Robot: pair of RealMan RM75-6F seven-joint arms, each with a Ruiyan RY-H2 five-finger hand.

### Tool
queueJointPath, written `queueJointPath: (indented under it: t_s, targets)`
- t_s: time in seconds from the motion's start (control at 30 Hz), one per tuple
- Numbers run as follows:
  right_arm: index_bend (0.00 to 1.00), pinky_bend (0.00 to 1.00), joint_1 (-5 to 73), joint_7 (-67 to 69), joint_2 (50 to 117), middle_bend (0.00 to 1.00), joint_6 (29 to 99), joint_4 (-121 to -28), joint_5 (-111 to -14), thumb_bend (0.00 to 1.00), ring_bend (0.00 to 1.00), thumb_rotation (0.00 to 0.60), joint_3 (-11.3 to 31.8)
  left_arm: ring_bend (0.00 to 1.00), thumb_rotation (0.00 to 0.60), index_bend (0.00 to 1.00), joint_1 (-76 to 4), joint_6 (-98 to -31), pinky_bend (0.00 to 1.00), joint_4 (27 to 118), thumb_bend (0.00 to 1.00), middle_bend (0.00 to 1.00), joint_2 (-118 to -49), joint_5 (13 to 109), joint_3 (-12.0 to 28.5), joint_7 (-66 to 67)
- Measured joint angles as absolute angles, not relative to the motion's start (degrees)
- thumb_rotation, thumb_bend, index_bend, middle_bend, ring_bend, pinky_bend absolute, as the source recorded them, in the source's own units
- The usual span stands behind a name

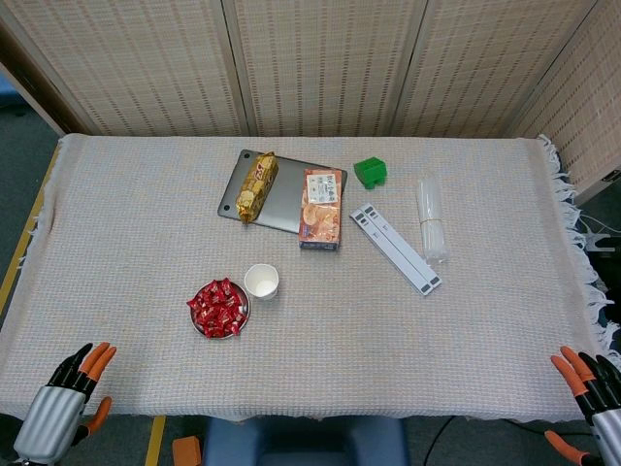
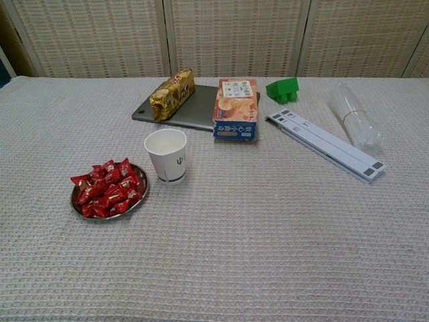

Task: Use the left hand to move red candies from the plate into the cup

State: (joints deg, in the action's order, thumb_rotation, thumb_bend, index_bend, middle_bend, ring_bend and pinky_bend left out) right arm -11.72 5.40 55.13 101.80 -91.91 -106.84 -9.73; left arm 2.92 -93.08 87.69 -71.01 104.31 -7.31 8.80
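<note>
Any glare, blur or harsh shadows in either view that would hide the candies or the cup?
Head view: even light, sharp; red candies and cup clear, shadows faint. Chest view: sharp, soft shadow beside the cup, no glare on the plate.

Cloth-covered table [image 1: 126, 204] bears plate [image 1: 199, 326], cup [image 1: 262, 282], laptop [image 1: 289, 194], stand [image 1: 395, 249].

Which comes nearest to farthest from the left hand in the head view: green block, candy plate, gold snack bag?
From the left hand, low at the table's near-left corner:
1. Candy plate, near-left of centre.
2. Gold snack bag, on the grey laptop.
3. Green block, far, right of centre.
</note>
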Motion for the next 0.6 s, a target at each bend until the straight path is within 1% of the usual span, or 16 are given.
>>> queueJointPath:
  t_s: [0.1, 0.13, 0.27, 0.37, 0.4, 0.43, 0.5, 0.53, 0.57, 0.6]
  targets:
    - [0.00, 0.00, -11.6, 5.9, 55.0, 0.00, 101.7, -91.8, -106.4, 0.04, 0.00, 0.600, -9.5, 0.05, 0.600, 0.01, 2.7, -93.1, 0.19, 87.6, 0.44, 0.06, -71.4, 105.1, -7.5, 8.8]
    - [0.00, 0.00, -11.5, 5.8, 55.0, 0.00, 101.5, -91.9, -106.3, 0.04, 0.00, 0.600, -9.4, 0.05, 0.600, 0.01, 2.6, -93.3, 0.21, 87.4, 0.44, 0.06, -71.7, 105.5, -7.4, 8.8]
    - [0.00, 0.00, -11.0, 5.8, 54.8, 0.00, 99.9, -92.4, -105.3, 0.04, 0.00, 0.600, -9.2, 0.04, 0.600, 0.00, 1.8, -93.0, 0.36, 86.7, 0.41, 0.05, -73.6, 106.6, -7.4, 8.2]
    - [0.00, 0.00, -10.5, 5.3, 54.8, 0.00, 98.8, -93.1, -103.8, 0.04, 0.00, 0.600, -8.7, 0.04, 0.600, 0.00, 0.7, -90.7, 0.46, 86.9, 0.40, 0.04, -74.8, 106.3, -6.9, 9.1]
    - [0.00, 0.00, -10.4, 5.1, 54.8, 0.00, 98.5, -93.3, -103.3, 0.04, 0.00, 0.600, -8.4, 0.06, 0.600, 0.00, 0.3, -89.8, 0.49, 87.1, 0.40, 0.03, -75.2, 106.0, -6.6, 9.8]
    - [0.00, 0.00, -10.3, 4.7, 54.9, 0.00, 98.1, -93.7, -102.7, 0.04, 0.00, 0.600, -8.1, 0.09, 0.600, 0.00, -0.4, -88.5, 0.53, 87.4, 0.39, 0.03, -75.9, 105.6, -6.1, 11.2]
    - [0.00, 0.00, -10.1, 4.0, 55.0, 0.00, 97.8, -94.1, -101.9, 0.04, 0.00, 0.600, -7.7, 0.19, 0.600, 0.00, -1.5, -86.2, 0.61, 88.1, 0.39, 0.02, -77.1, 104.7, -5.2, 13.9]
    - [0.00, 0.00, -10.1, 3.5, 55.1, 0.00, 97.7, -94.3, -101.5, 0.04, 0.00, 0.600, -7.4, 0.21, 0.600, 0.00, -2.4, -84.3, 0.62, 88.6, 0.39, 0.02, -77.9, 104.0, -4.6, 15.8]
    - [0.00, 0.00, -10.1, 3.2, 55.2, 0.00, 97.6, -94.4, -101.2, 0.04, 0.00, 0.600, -7.3, 0.22, 0.600, 0.00, -3.1, -82.7, 0.64, 89.0, 0.39, 0.02, -78.5, 103.4, -4.1, 17.2]
    - [0.00, 0.00, -10.1, 2.9, 55.3, 0.00, 97.5, -94.5, -101.0, 0.04, 0.00, 0.600, -7.2, 0.21, 0.600, 0.00, -3.8, -81.1, 0.65, 89.4, 0.39, 0.02, -79.0, 102.7, -3.6, 18.6]
